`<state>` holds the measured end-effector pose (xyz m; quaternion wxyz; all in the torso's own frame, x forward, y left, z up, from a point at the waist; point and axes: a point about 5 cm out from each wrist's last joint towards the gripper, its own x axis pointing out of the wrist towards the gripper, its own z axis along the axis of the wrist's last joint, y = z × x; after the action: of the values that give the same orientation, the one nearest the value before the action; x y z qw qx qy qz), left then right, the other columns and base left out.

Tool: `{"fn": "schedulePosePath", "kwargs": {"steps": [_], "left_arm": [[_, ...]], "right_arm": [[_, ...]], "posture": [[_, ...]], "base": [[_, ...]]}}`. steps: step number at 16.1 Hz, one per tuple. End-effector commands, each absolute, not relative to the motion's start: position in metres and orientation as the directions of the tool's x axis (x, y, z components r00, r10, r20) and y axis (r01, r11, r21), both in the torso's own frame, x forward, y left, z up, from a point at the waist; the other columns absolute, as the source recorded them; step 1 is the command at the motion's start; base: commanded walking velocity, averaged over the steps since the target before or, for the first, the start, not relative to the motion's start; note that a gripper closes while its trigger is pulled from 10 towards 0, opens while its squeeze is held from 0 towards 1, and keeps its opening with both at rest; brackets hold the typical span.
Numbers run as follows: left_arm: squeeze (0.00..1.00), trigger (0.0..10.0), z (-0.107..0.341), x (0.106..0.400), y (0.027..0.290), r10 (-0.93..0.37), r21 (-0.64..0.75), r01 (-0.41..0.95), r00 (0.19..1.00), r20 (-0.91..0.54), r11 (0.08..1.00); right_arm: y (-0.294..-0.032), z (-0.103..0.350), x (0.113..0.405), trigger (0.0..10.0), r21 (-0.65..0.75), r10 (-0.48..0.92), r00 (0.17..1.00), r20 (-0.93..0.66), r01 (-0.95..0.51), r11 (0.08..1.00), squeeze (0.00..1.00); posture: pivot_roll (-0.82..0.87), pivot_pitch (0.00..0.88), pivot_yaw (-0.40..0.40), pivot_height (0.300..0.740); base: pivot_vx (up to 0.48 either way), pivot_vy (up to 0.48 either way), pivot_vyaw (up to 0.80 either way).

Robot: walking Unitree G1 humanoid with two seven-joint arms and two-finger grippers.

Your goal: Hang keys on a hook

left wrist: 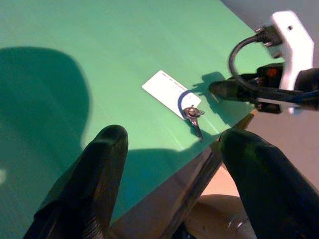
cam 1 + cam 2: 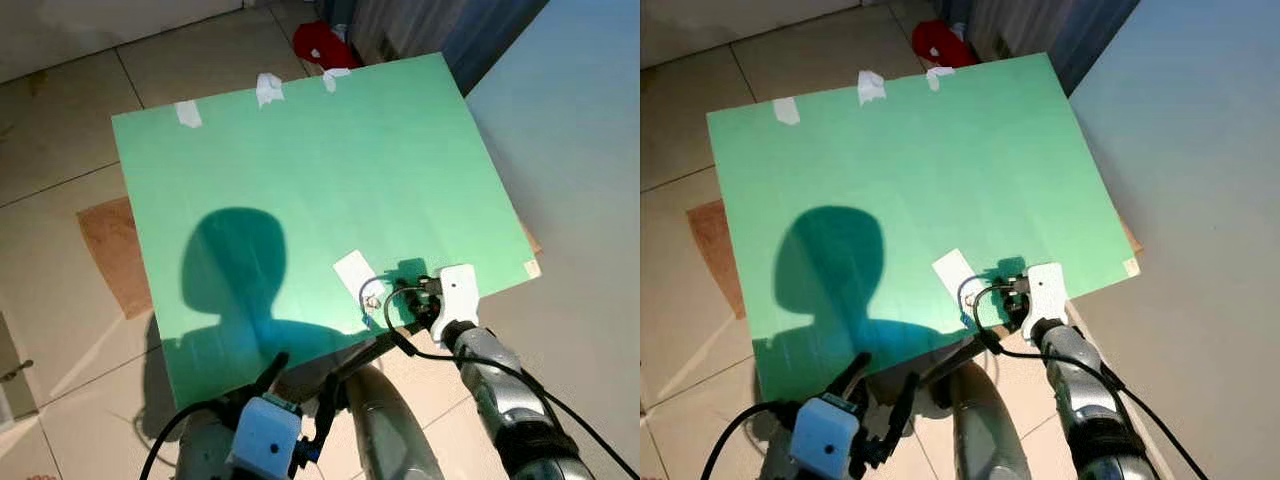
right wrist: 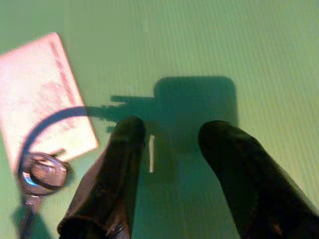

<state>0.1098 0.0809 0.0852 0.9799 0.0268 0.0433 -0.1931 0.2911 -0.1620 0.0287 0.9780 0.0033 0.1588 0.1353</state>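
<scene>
A green board (image 2: pixel 300 180) is seen over tiled floor (image 2: pixel 60 130), wide bare surface behind, near edge close to the arms. The key (image 1: pixel 193 117) with white card tag (image 1: pixel 167 89) lies flat near that edge. The right gripper (image 3: pixel 167 149) is held just beside it, fingers parted, nothing gripped. The left gripper (image 1: pixel 172 164) is held off the edge, open. No hook can be made out.
</scene>
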Motion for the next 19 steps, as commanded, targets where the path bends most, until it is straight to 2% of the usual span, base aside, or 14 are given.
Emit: {"fn": "schedulePosePath", "kwargs": {"steps": [1, 6, 8, 9, 12, 13, 14, 19], "left_arm": [[0.00, 10.0, 0.082, 0.090, 0.067, -0.433, -0.024, 0.434, 0.891, -0.137, 0.901], [0.00, 10.0, 0.086, 0.096, 0.075, -0.389, 0.002, 0.393, 0.911, -0.136, 0.920], [0.00, 10.0, 0.087, 0.089, 0.070, -0.440, -0.059, 0.437, 0.884, -0.157, 0.898], [0.00, 10.0, 0.087, 0.084, 0.072, -0.444, -0.041, 0.444, 0.879, -0.174, 0.895], [0.00, 10.0, 0.082, 0.081, 0.092, -0.334, 0.050, 0.350, 0.921, -0.200, 0.935], [0.00, 10.0, 0.082, 0.081, 0.096, -0.323, 0.069, 0.343, 0.924, -0.206, 0.937], [0.00, 10.0, 0.081, 0.081, 0.098, -0.315, 0.077, 0.337, 0.926, -0.209, 0.938], [0.00, 10.0, 0.090, 0.081, 0.109, -0.257, 0.099, 0.277, 0.950, -0.178, 0.956]], "right_arm": [[-0.171, 0.011, 0.279, 10.0, 0.042, 0.237, 0.896, -0.375, -0.239, 0.970, 1.00], [-0.161, 0.007, 0.279, 10.0, 0.102, 0.337, 0.858, -0.387, -0.323, 0.941, 1.00], [-0.158, 0.004, 0.277, 10.0, 0.109, 0.357, 0.847, -0.394, -0.343, 0.933, 1.00], [-0.157, 0.003, 0.277, 10.0, 0.110, 0.366, 0.843, -0.394, -0.352, 0.929, 1.00], [-0.155, 0.002, 0.278, 10.0, 0.113, 0.380, 0.834, -0.400, -0.366, 0.924, 1.00], [-0.156, 0.002, 0.278, 10.0, 0.110, 0.379, 0.832, -0.405, -0.367, 0.924, 0.38], [-0.156, 0.001, 0.278, 10.0, 0.113, 0.380, 0.830, -0.408, -0.367, 0.923, 0.00], [-0.155, 0.003, 0.276, 10.0, 0.182, 0.413, 0.822, -0.391, -0.371, 0.911, 0.00]], "posture": [[0.03, 0.483, -0.182, 0.736], [0.02, 0.499, -0.216, 0.736], [0.01, 0.498, -0.220, 0.736], [0.01, 0.497, -0.223, 0.736], [0.02, 0.500, -0.226, 0.736], [0.02, 0.500, -0.226, 0.736], [0.02, 0.500, -0.226, 0.736], [0.01, 0.492, -0.218, 0.736]], "base": [[0.000, 0.000, 0.00], [0.000, 0.000, 0.00], [0.000, 0.000, 0.00], [0.000, 0.000, 0.00], [0.000, 0.000, 0.00], [0.000, 0.000, 0.00], [0.000, 0.000, 0.00], [0.000, 0.000, 0.00]]}}
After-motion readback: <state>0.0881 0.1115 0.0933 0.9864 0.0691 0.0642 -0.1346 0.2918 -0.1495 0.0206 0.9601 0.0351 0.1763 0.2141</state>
